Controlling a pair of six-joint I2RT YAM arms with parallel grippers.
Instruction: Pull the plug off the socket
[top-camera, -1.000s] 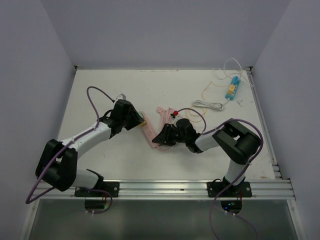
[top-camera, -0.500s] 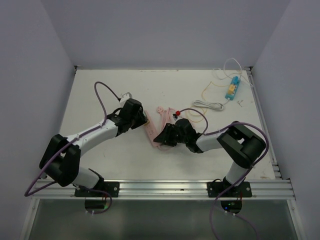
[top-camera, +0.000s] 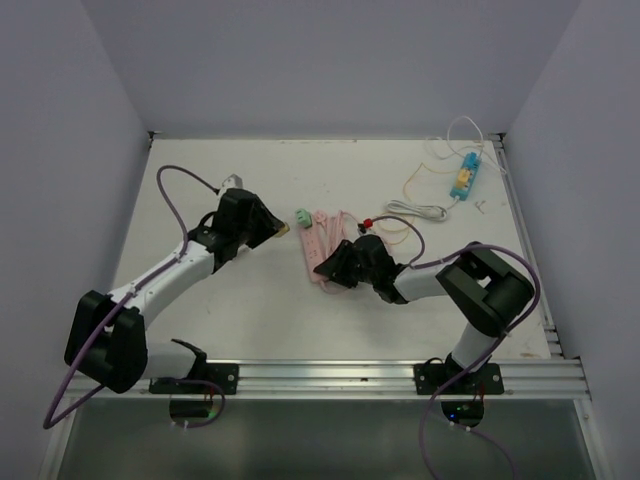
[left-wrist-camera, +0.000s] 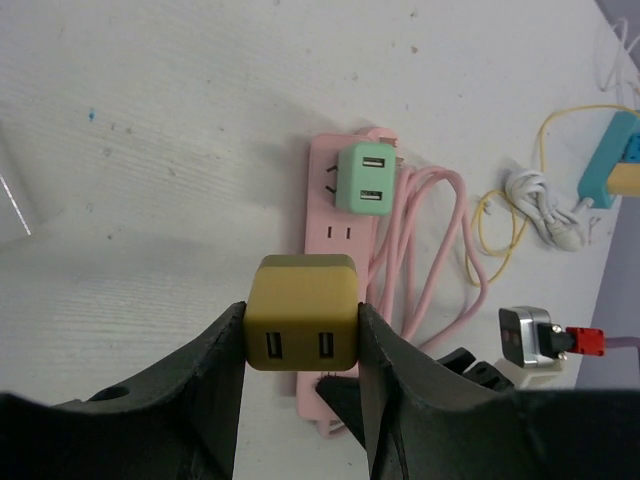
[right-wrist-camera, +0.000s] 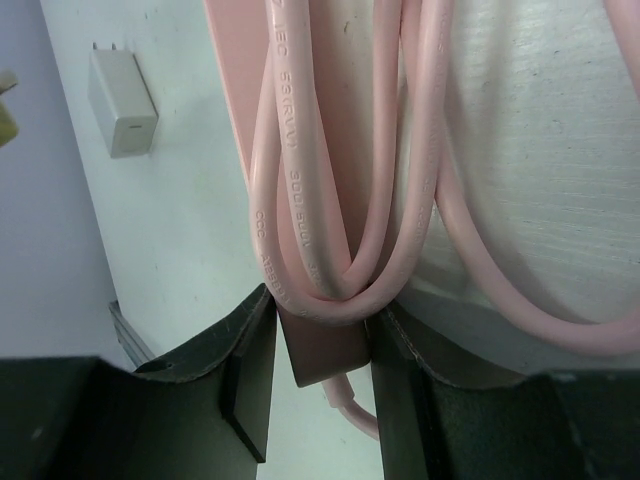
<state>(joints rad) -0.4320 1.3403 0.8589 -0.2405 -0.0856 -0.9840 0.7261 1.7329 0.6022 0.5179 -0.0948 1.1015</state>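
Observation:
My left gripper (left-wrist-camera: 303, 345) is shut on a mustard-yellow USB plug (left-wrist-camera: 303, 312), held above the table and clear of the pink socket strip (left-wrist-camera: 335, 228). From above, that plug (top-camera: 284, 228) sits left of the strip (top-camera: 316, 255), with a gap between them. A green plug (left-wrist-camera: 362, 177) lies on its side on the strip's far end, prongs showing. My right gripper (right-wrist-camera: 322, 345) is shut on the strip's near end (right-wrist-camera: 325, 350), where the pink cable (right-wrist-camera: 300, 200) loops across. In the top view my right gripper (top-camera: 330, 272) lies low on the table.
A white charger (right-wrist-camera: 122, 103) lies flat on the table beyond the strip. At the back right sits a blue and yellow block (top-camera: 463, 177) with a coiled white cord (top-camera: 418, 210) and yellow wire. Side walls close in the white table (top-camera: 200, 300).
My left gripper reached over the strip, then drew back left with the yellow plug, which is now off the strip. The strip swung round toward the back in my right gripper, and the green plug came into view.

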